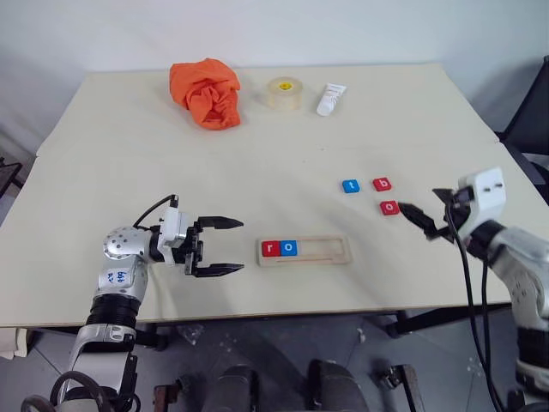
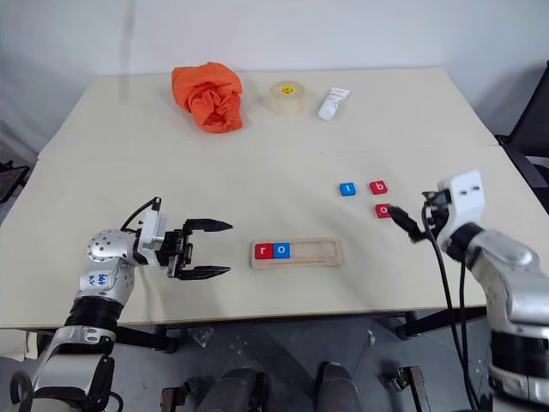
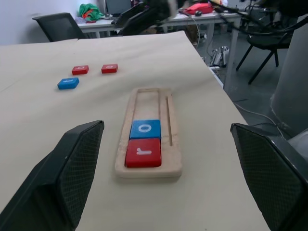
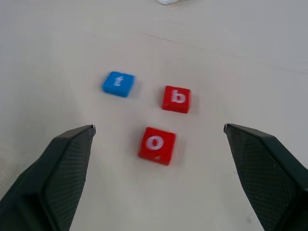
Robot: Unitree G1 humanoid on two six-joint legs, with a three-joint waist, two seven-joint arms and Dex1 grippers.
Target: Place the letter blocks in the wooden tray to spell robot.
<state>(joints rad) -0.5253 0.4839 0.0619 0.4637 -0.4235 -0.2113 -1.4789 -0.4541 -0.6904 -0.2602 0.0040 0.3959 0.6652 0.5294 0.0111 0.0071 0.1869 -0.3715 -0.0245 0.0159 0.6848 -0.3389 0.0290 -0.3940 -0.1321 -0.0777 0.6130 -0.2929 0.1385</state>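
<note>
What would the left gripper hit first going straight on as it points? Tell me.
Can't say for sure: the open left gripper points nearly level, toward the wooden tray's near end, where the red r sits. It is raised above the table, but how high is unclear, so whether it would hit the tray or pass over can't be told.

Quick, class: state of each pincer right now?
Left pincer: open, holding nothing, beside the wooden tray.
Right pincer: open, holding nothing, near the red o block.

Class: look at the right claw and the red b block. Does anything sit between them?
Yes. The red o block lies on the table between the open right claw and the red b block, just nearer the claw.
</note>
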